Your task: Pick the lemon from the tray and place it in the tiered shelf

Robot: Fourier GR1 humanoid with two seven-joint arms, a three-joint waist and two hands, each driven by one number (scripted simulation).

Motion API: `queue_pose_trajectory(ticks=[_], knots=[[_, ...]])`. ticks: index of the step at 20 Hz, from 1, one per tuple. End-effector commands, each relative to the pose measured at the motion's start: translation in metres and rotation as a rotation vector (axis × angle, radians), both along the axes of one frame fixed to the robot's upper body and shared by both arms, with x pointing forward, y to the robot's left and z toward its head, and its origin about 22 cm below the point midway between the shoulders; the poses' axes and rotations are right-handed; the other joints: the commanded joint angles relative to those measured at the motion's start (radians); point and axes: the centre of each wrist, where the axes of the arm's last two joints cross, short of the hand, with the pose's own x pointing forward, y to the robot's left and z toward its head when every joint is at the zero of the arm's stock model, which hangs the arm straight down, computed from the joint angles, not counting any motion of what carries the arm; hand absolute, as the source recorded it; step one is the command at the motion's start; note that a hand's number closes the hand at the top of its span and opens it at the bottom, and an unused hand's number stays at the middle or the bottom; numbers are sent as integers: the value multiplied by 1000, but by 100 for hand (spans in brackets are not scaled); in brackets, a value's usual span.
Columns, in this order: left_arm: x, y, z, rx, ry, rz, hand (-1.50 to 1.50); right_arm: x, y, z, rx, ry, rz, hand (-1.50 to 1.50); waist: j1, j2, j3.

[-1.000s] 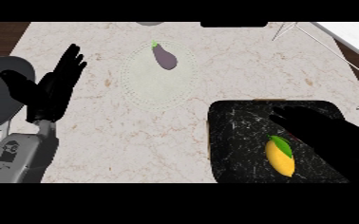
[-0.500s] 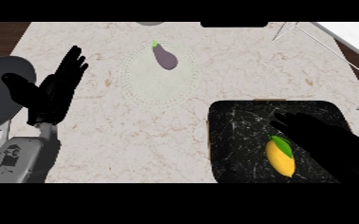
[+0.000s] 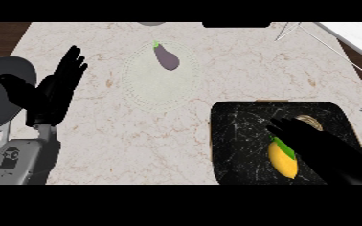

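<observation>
The counter (image 3: 233,76) is beige veined stone. At 5 o'clock sits a black marbled square tray (image 3: 237,134) holding the oval yellow lemon (image 3: 283,162) with a green patch. The right hand (image 3: 314,146) lies over the lemon, fingers extended and not curled; since the earlier frame it has advanced toward 7 o'clock. A purple eggplant (image 3: 167,57) rests on a pale round plate (image 3: 155,88). The left hand (image 3: 56,91) rests spread at 9 o'clock.

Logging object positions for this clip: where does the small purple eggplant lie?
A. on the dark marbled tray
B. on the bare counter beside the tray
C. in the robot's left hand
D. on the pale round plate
D: the small purple eggplant lies on the upper part of the pale round plate, well apart from the dark marbled tray and both hands.
</observation>
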Motion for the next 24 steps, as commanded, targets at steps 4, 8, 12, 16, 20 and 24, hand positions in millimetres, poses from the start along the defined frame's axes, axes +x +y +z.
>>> queue_pose_trajectory(ticks=[4,8,12,16,20,24], knots=[[4,15,-4,-1,-9,12,0,8,-17,-6,14,-2,12,-150,-1,0,0],[-13,6,2,26,3,19,0,16,3,-36,7,27,-13,-150,4,0,0],[-9,-2,7,16,0,-8,0,21,16,-49,4,61,-19,-150,3,0,0],[1,7,3,8,8,0,0,34,7,-57,-7,80,-10,150,2,1,0],[-1,9,8,14,8,4,0,38,1,-67,-29,85,31,150,3,0,0],[1,0,-2,0,1,-3,0,25,7,-72,-21,-32,108,150,1,0,0]])
